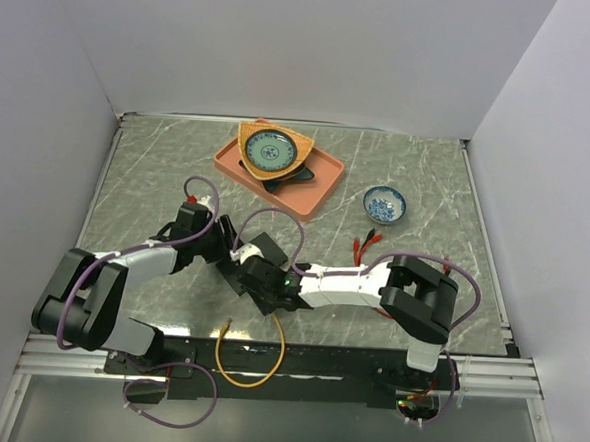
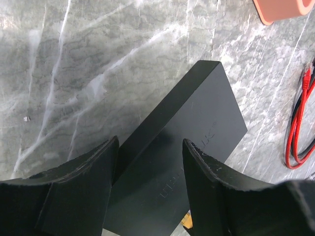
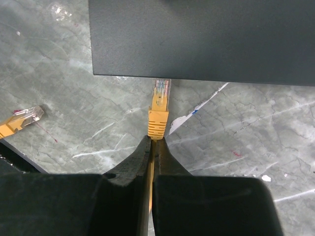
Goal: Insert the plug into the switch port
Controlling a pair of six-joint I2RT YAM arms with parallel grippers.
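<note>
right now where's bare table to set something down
Bare marble left of the orange tray and right of the blue bowl. Crowded near centre: left claw, right claw, black box, yellow cable, red cable.

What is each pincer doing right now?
Left pincer: open, above the flat matte-black rectangular box.
Right pincer: shut on the orange network-cable plug.

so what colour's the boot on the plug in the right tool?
Orange; the plug has a clear tip. Best in the right wrist view.
</note>
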